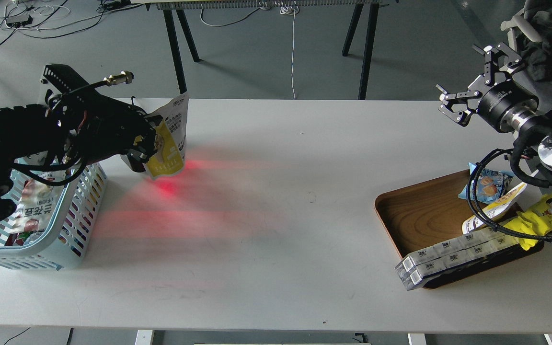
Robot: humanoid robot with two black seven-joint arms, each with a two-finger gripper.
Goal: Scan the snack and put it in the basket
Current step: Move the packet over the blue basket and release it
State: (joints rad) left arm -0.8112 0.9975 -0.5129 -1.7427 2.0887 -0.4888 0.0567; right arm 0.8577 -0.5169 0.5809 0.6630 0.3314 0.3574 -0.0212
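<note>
The snack [170, 139], a flat yellow-and-white pouch with a nut picture, hangs upright above the table at the far left. My left gripper [147, 136] is shut on its left edge. Behind it a black scanner [134, 163] is mostly hidden; red light falls on the table below. The light blue slotted basket [77, 225] stands at the table's left edge under my left arm, with snack bags inside. My right gripper [470, 84] is open and empty, raised above the table's far right.
A brown wooden tray [424, 215] at the right holds a small blue bag [484, 184], a long yellow wrapper [539, 215] and a row of white boxes [453, 256] along its front rim. A black cable [477, 201] loops over the tray.
</note>
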